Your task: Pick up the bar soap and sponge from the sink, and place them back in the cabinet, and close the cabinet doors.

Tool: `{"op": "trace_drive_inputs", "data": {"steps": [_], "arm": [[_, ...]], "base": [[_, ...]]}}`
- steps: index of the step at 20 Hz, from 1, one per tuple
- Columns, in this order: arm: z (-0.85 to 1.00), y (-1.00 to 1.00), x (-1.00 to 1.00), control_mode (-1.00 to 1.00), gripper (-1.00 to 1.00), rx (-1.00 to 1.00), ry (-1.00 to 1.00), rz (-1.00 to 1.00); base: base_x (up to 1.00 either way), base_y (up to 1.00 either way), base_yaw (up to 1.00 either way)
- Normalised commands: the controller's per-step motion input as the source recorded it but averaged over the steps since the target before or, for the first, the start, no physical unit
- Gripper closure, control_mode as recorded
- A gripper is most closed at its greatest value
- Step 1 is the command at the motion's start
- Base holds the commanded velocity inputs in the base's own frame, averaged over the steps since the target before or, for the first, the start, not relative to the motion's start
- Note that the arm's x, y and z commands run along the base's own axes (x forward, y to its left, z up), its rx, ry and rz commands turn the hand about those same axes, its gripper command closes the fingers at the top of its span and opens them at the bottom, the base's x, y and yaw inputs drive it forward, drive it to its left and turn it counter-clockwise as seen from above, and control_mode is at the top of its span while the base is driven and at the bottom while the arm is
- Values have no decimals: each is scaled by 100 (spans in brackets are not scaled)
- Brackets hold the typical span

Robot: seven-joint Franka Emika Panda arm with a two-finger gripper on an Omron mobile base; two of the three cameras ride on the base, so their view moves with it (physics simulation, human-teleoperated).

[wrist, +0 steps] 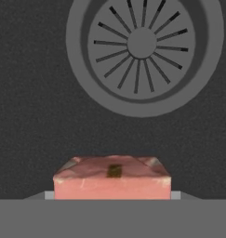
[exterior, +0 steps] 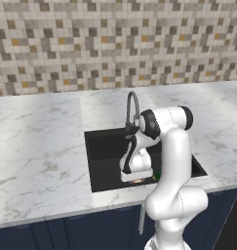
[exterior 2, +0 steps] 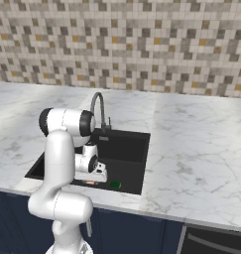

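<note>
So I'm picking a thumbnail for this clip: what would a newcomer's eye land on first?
First, the white robot arm bending down into the deep matte-black sink set in the white marble counter. In the hand view, the flat pink bar soap sits right at the gripper, with the round grey metal drain beyond it. A small green sponge lies near the sink's front wall.

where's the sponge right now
The sponge lies on the floor of the sink, near its front wall, just right of the bar soap in the right base view.
</note>
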Motion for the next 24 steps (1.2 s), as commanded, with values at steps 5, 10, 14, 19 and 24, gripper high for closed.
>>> {"op": "trace_drive_inputs", "data": {"steps": [5, 10, 14, 19, 24], "arm": [[0, 0, 0, -100, 100, 0, 0, 0], [0, 0, 0, -100, 100, 0, 0, 0], [0, 0, 0, -100, 100, 0, 0, 0], [2, -1, 2, -100, 100, 0, 0, 0], [46, 0, 0, -100, 100, 0, -6, 0]], "base": [[0, 0, 0], [0, 0, 0], [0, 0, 0], [0, 0, 0], [0, 0, 0]]}}
